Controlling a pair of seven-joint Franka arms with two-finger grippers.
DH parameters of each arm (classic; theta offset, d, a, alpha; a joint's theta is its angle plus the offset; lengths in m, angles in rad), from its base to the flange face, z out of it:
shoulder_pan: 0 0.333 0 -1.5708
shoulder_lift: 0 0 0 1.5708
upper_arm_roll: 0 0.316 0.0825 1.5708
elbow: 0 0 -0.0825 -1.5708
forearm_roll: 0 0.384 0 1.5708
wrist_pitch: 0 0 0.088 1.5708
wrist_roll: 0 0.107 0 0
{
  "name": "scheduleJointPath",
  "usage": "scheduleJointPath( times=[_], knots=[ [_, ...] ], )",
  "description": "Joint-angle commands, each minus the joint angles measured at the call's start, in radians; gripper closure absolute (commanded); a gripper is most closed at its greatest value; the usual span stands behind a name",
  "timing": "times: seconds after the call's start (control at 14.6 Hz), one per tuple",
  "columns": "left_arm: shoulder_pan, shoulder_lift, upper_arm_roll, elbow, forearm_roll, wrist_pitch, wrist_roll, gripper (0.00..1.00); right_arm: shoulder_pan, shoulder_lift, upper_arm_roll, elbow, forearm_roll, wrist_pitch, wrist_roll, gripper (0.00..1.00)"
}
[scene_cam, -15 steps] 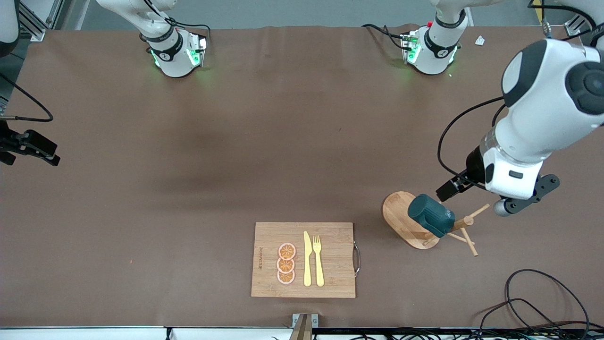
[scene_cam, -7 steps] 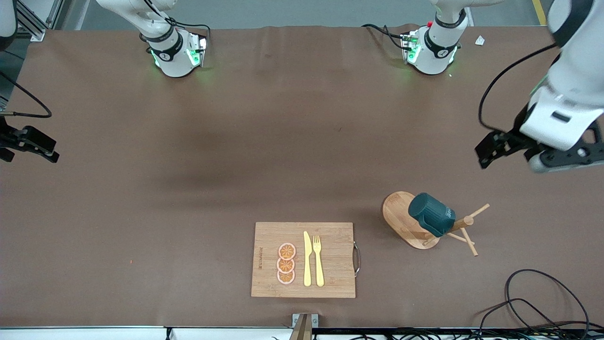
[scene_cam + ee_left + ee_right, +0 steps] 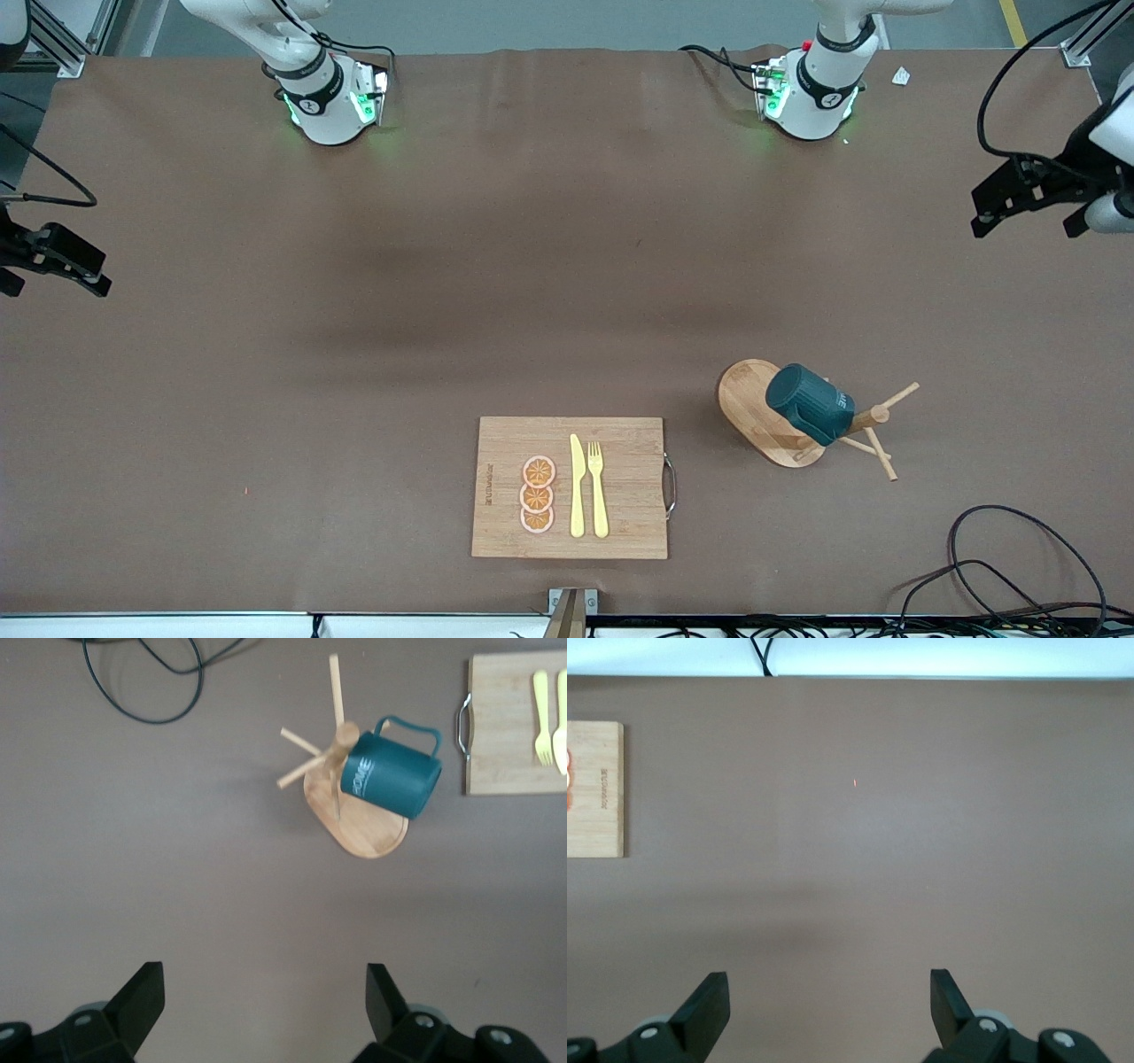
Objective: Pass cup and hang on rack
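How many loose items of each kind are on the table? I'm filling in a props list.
cup: 1
rack: 1
cutting board: 1
orange slices: 3
yellow knife: 1
yellow fork: 1
Total: 8

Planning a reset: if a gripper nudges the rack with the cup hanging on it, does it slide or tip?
Likely tips toward the cup: it hangs off one side of the rack, high on the post. The oval base looks narrow, so probably little resistance crosswise. Thin pegs may flex or snap if pushed directly.
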Motion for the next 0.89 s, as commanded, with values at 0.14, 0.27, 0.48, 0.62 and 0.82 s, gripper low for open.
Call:
scheduleJointPath(
  times=[0.14,0.27,0.48,0.62,0.82],
  knots=[
    [-0.005,-0.125,-0.002,-0.189,-0.01,0.035,0.009,0.0,-0.004,-0.014,-0.002,-0.002,0.004,-0.065,0.015,0.0],
    [0.012,-0.142,-0.032,-0.209,-0.01,0.036,-0.004,0.0,-0.004,-0.014,-0.001,-0.002,0.006,-0.066,0.015,0.0],
    [0.024,-0.147,-0.062,-0.209,-0.01,0.033,-0.012,0.0,-0.004,-0.014,0.001,-0.002,0.009,-0.066,0.017,0.0],
    [0.026,-0.147,-0.069,-0.203,-0.009,0.03,-0.04,0.0,-0.004,-0.016,0.001,-0.002,0.01,-0.075,0.015,0.0],
    [0.024,-0.144,-0.071,-0.2,-0.006,0.03,-0.043,0.0,-0.007,-0.016,-0.005,-0.002,0.047,-0.078,0.015,0.0]
  ],
)
